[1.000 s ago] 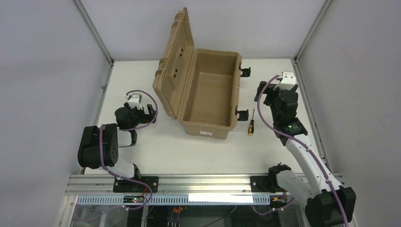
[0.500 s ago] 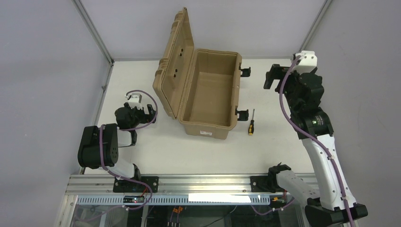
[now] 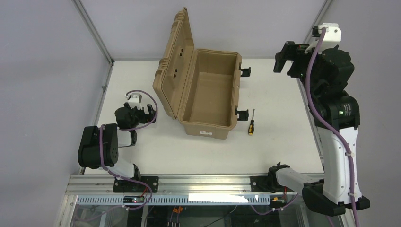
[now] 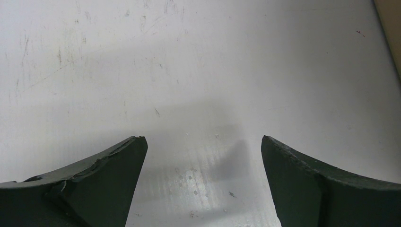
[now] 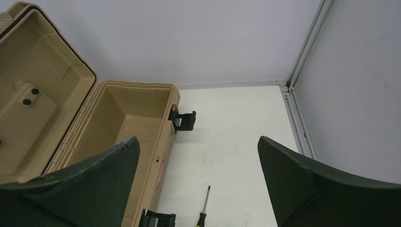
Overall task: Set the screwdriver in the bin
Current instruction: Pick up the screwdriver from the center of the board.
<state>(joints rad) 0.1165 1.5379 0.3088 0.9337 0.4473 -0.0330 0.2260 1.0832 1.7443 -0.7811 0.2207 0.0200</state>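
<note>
The screwdriver [image 3: 251, 124], with a thin dark shaft and a black-and-yellow handle, lies on the white table just right of the bin's near right corner. It also shows at the bottom of the right wrist view [image 5: 204, 208]. The tan bin [image 3: 208, 130] stands open in mid-table, its lid [image 3: 177, 61] raised on the left. It looks empty. My right gripper [image 3: 288, 61] is open and empty, held high at the back right, well above and behind the screwdriver [image 5: 196, 139]. My left gripper [image 3: 151, 113] is open and empty, low over bare table left of the bin [image 4: 203, 139].
Two black latches [image 3: 245, 71] [image 3: 242, 114] stick out from the bin's right side, the near one close to the screwdriver's tip. Metal frame posts [image 3: 309, 33] and grey walls bound the table at the back and sides.
My right arm has risen and swung up toward the back right corner, away from the table surface. The left arm, bin and screwdriver have not moved.
</note>
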